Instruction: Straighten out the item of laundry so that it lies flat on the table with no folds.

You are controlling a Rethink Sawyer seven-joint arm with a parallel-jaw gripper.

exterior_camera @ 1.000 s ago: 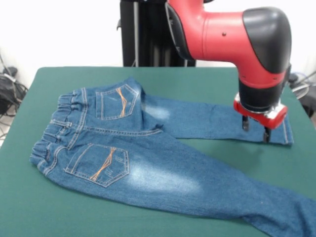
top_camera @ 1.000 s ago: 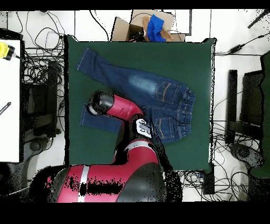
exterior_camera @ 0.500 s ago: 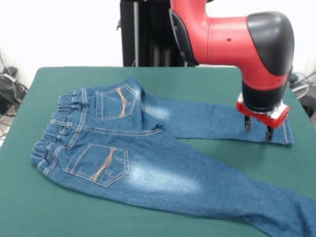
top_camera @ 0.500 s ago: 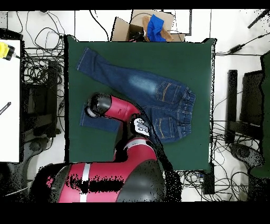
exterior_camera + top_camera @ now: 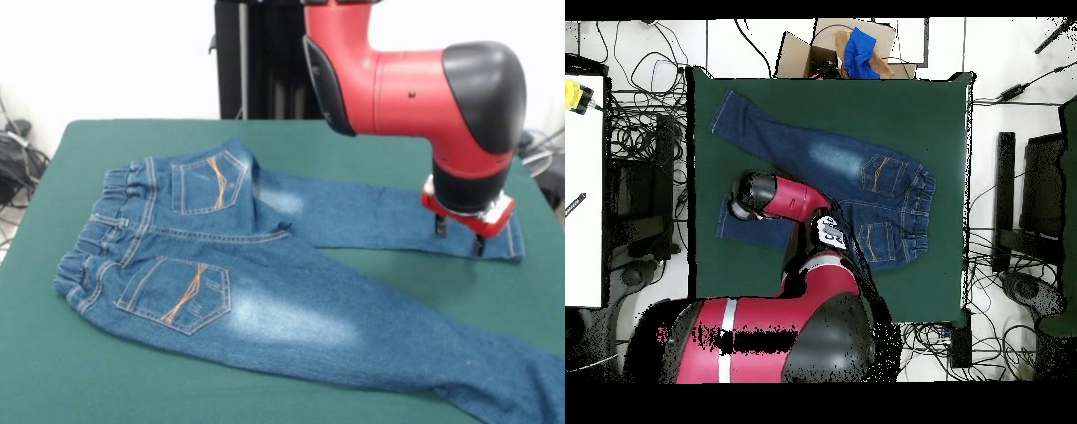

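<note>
Bare table rings the jeans; nothing upright but the robot's arm obstructs.

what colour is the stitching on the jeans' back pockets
Orange, on the back pockets of the jeans; clearest in the front view.

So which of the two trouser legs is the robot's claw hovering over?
The far leg, the one pointing at the table's right edge in the front view. The gripper sits at its hem, while the near leg runs off the picture's bottom corner.

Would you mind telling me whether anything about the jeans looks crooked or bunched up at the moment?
Mostly flat, but the jeans are bunched at the crotch, where a small crease juts out. The gripper is at the far leg's hem.
</note>
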